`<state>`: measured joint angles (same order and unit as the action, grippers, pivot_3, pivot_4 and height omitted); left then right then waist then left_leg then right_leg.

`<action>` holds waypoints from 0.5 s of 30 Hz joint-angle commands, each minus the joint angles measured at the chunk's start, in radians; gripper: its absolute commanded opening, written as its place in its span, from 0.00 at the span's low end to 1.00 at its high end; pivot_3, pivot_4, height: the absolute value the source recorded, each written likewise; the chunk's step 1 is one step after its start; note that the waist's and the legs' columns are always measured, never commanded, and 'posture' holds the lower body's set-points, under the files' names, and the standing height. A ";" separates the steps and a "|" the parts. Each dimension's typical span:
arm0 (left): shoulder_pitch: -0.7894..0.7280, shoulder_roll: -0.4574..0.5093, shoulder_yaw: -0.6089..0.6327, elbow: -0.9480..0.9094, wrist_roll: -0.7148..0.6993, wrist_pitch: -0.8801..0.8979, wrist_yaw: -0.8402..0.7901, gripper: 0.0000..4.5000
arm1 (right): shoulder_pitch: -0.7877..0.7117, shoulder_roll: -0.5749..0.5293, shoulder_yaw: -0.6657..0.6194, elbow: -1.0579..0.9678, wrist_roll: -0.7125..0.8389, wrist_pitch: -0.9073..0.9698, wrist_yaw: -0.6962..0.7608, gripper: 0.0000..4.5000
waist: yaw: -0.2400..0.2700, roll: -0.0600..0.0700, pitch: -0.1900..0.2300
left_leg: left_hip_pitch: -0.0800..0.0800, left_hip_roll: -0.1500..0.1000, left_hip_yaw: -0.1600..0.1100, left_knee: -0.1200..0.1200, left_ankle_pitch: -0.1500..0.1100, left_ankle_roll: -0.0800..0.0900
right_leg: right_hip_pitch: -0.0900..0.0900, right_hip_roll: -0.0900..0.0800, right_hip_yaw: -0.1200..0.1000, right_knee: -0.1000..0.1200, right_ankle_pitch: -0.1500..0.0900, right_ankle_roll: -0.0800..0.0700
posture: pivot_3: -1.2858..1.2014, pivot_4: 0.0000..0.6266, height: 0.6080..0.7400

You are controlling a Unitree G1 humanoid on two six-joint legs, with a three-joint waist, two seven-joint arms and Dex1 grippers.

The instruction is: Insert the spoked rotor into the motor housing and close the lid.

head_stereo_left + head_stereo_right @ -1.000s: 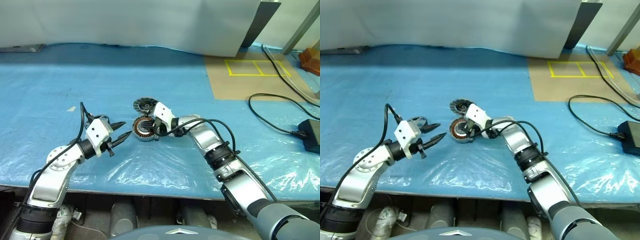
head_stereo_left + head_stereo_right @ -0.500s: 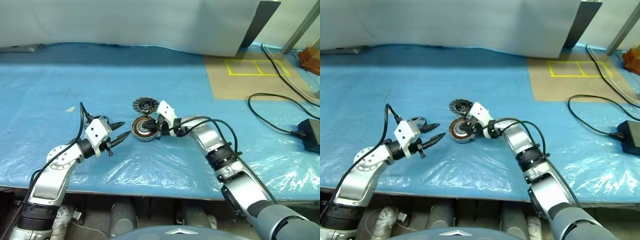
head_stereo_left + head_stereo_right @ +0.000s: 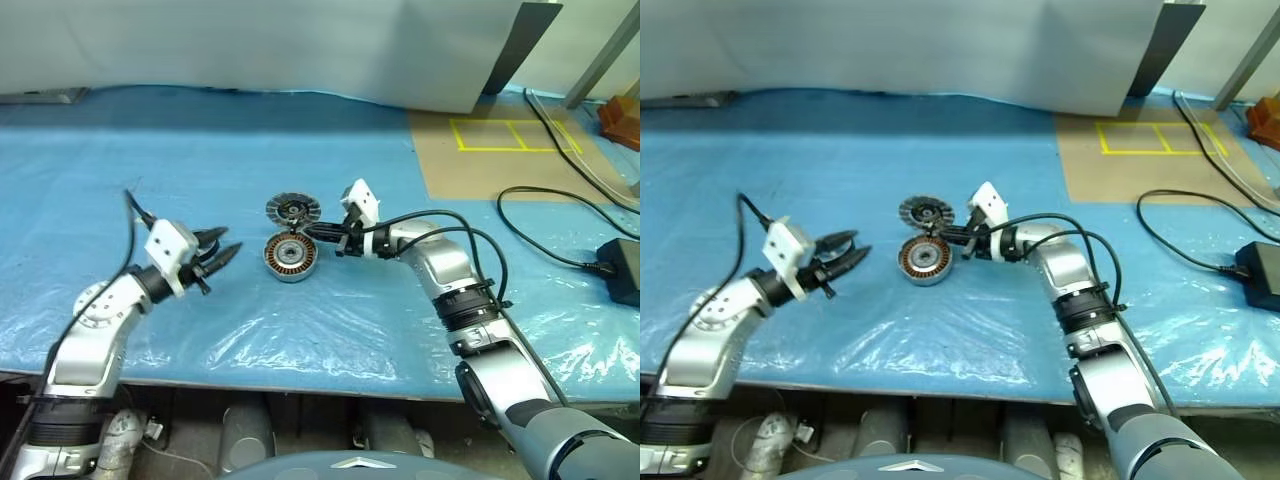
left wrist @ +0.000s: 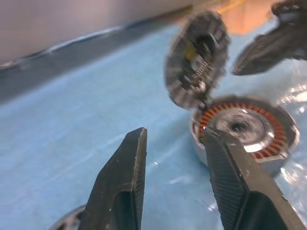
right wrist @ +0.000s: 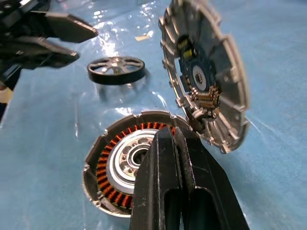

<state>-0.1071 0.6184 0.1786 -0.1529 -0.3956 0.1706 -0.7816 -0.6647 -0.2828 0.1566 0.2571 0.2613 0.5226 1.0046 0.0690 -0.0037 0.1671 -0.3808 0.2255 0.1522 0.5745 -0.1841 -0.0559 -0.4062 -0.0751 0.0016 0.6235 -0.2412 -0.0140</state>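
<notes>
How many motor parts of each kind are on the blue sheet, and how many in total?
Motor housing: 1
Lid: 1
Spoked rotor: 1
Total: 3

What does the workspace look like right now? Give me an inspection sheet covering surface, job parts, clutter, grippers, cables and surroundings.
Surface: blue plastic sheet over the table, wrinkled near the front edge.
Job's things: motor housing open, copper windings showing; lid just behind it, ribbed face visible; spoked rotor flat on the sheet near the left gripper, not inserted.
Clutter: small pale yellowish scrap on the sheet, beyond the rotor.
Grippers: left gripper open, empty, left of the housing; right gripper shut, empty, beside the lid.
Cables: black cable looping to a black box at right.
Surroundings: brown board with yellow tape; white wall behind.
</notes>
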 commanded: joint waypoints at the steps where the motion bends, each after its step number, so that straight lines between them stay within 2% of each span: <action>1: -0.026 0.090 0.081 -0.021 -0.081 0.079 -0.068 0.43 | 0.049 -0.041 -0.027 -0.126 0.080 0.101 0.031 0.01 | 0.001 0.000 0.000 | 0.000 0.000 0.000 -0.001 0.000 0.000 | 0.000 0.000 0.000 -0.001 0.001 0.001 | 0.52 0.24 1.00; 3: -0.073 0.195 0.093 0.034 -0.106 0.146 -0.156 0.43 | 0.079 -0.074 -0.024 -0.168 0.082 0.125 0.026 0.01 | 0.002 0.000 0.000 | 0.000 0.000 0.000 -0.002 0.000 0.000 | -0.001 0.000 0.000 -0.001 0.001 0.001 | 0.52 0.24 1.00; 5: -0.118 0.282 0.068 0.114 -0.075 0.138 -0.239 0.43 | 0.099 -0.098 -0.014 -0.186 0.074 0.128 0.021 0.01 | 0.003 0.000 0.000 | 0.000 0.000 0.000 -0.003 0.000 0.000 | -0.001 0.001 -0.001 0.000 -0.001 -0.001 | 0.52 0.24 1.00; 8: -0.247 0.351 -0.021 0.314 0.053 0.010 -0.314 0.43 | 0.118 -0.113 -0.005 -0.187 0.062 0.115 0.008 0.01 | 0.004 0.000 0.000 | 0.001 -0.001 0.000 -0.003 0.000 0.000 | 0.000 -0.001 0.000 -0.001 -0.001 -0.002 | 0.52 0.24 1.00; 10: -0.370 0.381 -0.089 0.449 0.097 -0.013 -0.421 0.43 | 0.127 -0.109 -0.012 -0.191 0.062 0.111 -0.014 0.01 | 0.008 0.000 0.000 | 0.002 -0.001 0.001 -0.002 0.000 0.000 | 0.000 -0.001 0.000 -0.002 -0.001 -0.002 | 0.52 0.24 1.00; 15: -0.593 0.378 -0.233 0.721 0.245 -0.185 -0.576 0.78 | 0.154 -0.090 -0.033 -0.209 0.073 0.111 -0.069 0.00 | 0.010 0.000 0.000 | 0.001 -0.001 0.000 -0.002 0.000 0.000 | 0.000 -0.001 0.000 -0.001 -0.001 -0.002 | 0.52 0.24 1.00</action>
<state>-0.6644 0.9809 -0.0346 0.5078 -0.2001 0.0569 -1.3216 -0.5183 -0.3782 0.1459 0.0911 0.3151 0.6445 0.9503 0.0788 -0.0039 0.1672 -0.3799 0.2242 0.1525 0.5721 -0.1840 -0.0561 -0.4062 -0.0764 0.0013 0.6230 -0.2425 -0.0159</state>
